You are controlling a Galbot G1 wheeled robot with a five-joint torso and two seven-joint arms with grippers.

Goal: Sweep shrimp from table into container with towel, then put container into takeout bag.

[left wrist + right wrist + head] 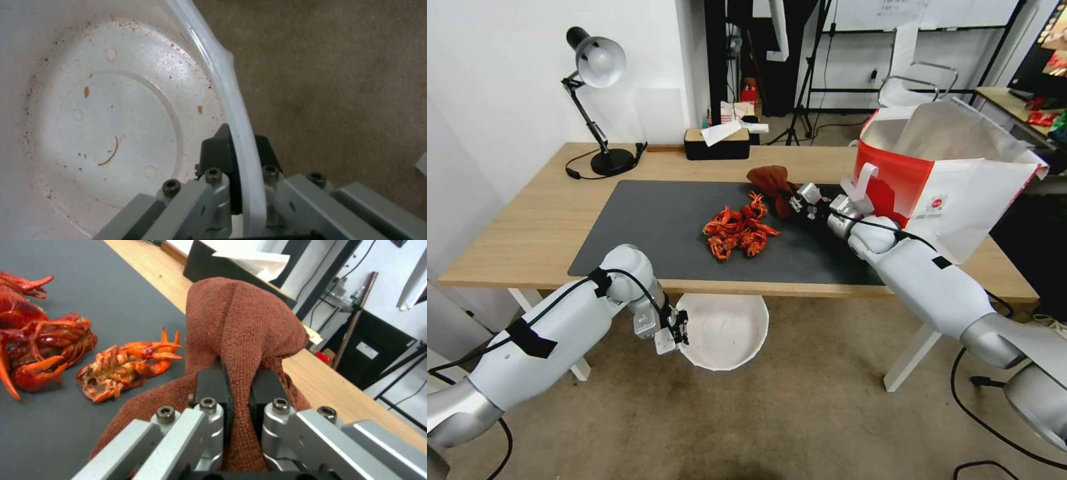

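I take the dark grey mat (667, 227) as my landmark. The shrimp (739, 230) lie in 1 loose heap near the middle of the mat, with 1 stray piece (129, 368) a little apart on the side toward the towel. My right tool (792, 200) sits over the mat just beyond the heap, on its bag side, its 2 fingers (213, 386) pinched tight on a fold of the towel (770, 181); the rust-red cloth bunches up above the fingers and drapes down onto the mat.

My left tool (679, 328) hangs below the near edge of the worktop (540, 227), under the mat's near side. Its fingers (218, 153) are closed across the rim of the container (725, 331), 1 inside and 1 outside, so I have the white bowl held under the worktop's front edge, above the floor. The bowl's bottom carries only specks and a thin orange strand.

The takeout bag (954, 180) stands open on the worktop just past the mat's right end.
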